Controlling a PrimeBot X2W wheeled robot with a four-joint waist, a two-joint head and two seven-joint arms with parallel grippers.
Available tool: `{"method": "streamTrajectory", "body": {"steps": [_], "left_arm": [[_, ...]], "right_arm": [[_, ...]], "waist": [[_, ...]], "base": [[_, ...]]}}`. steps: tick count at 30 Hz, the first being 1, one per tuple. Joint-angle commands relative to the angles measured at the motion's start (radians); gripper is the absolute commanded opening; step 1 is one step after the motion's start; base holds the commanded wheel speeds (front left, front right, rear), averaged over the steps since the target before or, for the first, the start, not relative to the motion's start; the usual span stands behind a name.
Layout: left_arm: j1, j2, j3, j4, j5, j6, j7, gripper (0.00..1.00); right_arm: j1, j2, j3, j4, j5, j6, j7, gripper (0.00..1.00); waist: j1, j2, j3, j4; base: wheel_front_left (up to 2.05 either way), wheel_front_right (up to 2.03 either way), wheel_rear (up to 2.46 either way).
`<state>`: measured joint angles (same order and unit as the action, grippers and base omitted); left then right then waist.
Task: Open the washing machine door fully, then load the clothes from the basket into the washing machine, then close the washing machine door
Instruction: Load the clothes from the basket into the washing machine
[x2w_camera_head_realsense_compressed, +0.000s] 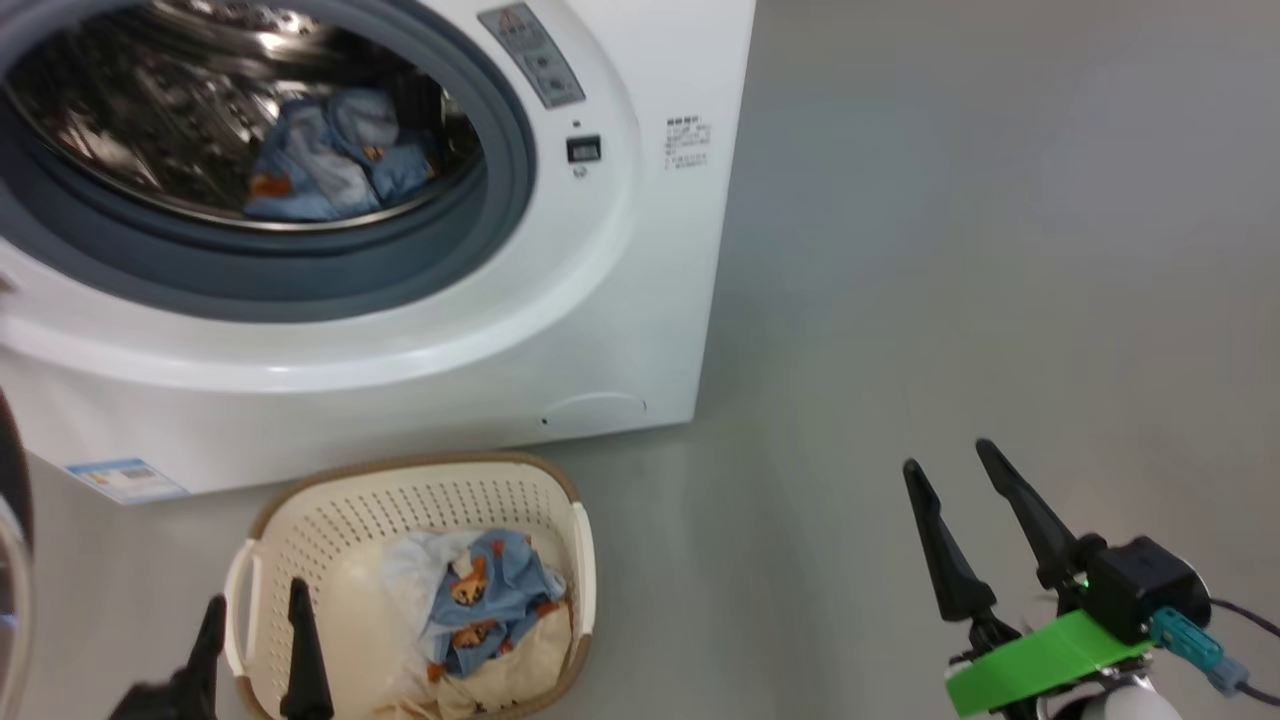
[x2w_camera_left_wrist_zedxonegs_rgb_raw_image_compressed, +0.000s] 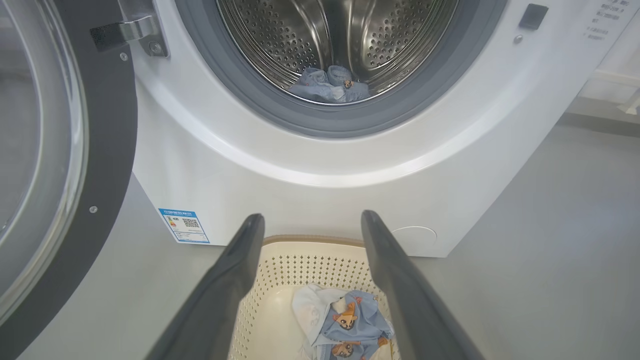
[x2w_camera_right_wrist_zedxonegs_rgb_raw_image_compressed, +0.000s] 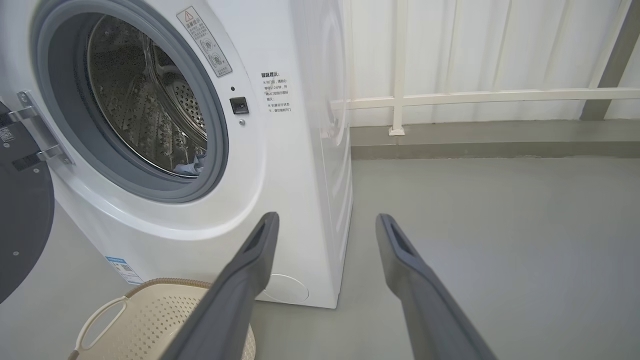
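Your left gripper (x2w_camera_head_realsense_compressed: 256, 592) hangs with its fingers spread wide and nothing between them, over the near-left corner of the basket (x2w_camera_head_realsense_compressed: 420, 510). Your right gripper (x2w_camera_head_realsense_compressed: 948, 455) is just as wide and empty, well apart to the right over bare floor (x2w_camera_head_realsense_compressed: 950, 250). The basket sits on the floor just in front of the washing machine (x2w_camera_head_realsense_compressed: 600, 300). The clothes (x2w_camera_head_realsense_compressed: 490, 600) are bunched toward its near-right side, a blue printed piece on top of white and cream ones. One blue garment (x2w_camera_head_realsense_compressed: 330, 160) already lies in the drum (x2w_camera_head_realsense_compressed: 150, 100), so you look to be partway through loading.

Watch these as you go on:

- One left finger seems to line up with the basket's rim and side handle. If you come straight down you could land on plastic and shove or tip the light basket, so shift right over the cloth first
- The pieces lie tangled. Pinching only the blue top layer may drag a white one halfway out, and it could fall to the floor on the lift
- The washing machine door (x2w_camera_left_wrist_zedxonegs_rgb_raw_image_compressed: 110, 150) stands swung open on the left, near your left arm. A wide swing toward the drum could knock it
- A sleeve left hanging over the grey gasket (x2w_camera_head_realsense_compressed: 500, 200) would get trapped when the door closes, so release deep inside
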<state>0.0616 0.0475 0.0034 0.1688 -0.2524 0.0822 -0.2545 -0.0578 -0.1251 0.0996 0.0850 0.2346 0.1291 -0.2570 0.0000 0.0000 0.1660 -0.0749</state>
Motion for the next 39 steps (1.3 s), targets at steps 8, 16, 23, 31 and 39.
{"method": "streamTrajectory", "body": {"steps": [8, 16, 23, 31, 39], "left_arm": [[-0.162, 0.049, 0.03, 0.061, -0.052, -0.039, 0.115, 1.0], [-0.251, 0.094, 0.024, 0.119, -0.077, -0.061, 0.231, 1.0], [-0.315, 0.127, 0.021, 0.163, -0.081, -0.059, 0.308, 1.0], [-0.412, 0.164, 0.014, 0.258, -0.101, -0.069, 0.421, 1.0], [-0.521, 0.204, 0.02, 0.378, -0.113, -0.062, 0.492, 1.0]], "right_arm": [[-0.115, 0.036, 0.052, -0.025, -0.013, 0.002, -0.005, 1.0], [-0.171, 0.061, 0.077, -0.024, -0.009, 0.002, -0.005, 1.0], [-0.21, 0.071, 0.092, -0.028, -0.005, 0.002, -0.005, 1.0], [-0.268, 0.074, 0.117, -0.039, 0.014, 0.002, -0.005, 1.0], [-0.32, 0.075, 0.141, -0.049, 0.033, 0.002, -0.005, 1.0]], "waist": [[0.0, 0.0, 0.182, -0.062], [0.0, 0.0, 0.268, -0.105], [0.0, 0.0, 0.339, -0.138], [0.0, 0.0, 0.44, -0.175], [0.0, 0.0, 0.531, -0.206]], "base": [[0.0, 0.0, 0.0], [0.0, 0.0, 0.0], [0.0, 0.0, 0.0], [0.0, 0.0, 0.0], [0.0, 0.0, 0.0]]}}
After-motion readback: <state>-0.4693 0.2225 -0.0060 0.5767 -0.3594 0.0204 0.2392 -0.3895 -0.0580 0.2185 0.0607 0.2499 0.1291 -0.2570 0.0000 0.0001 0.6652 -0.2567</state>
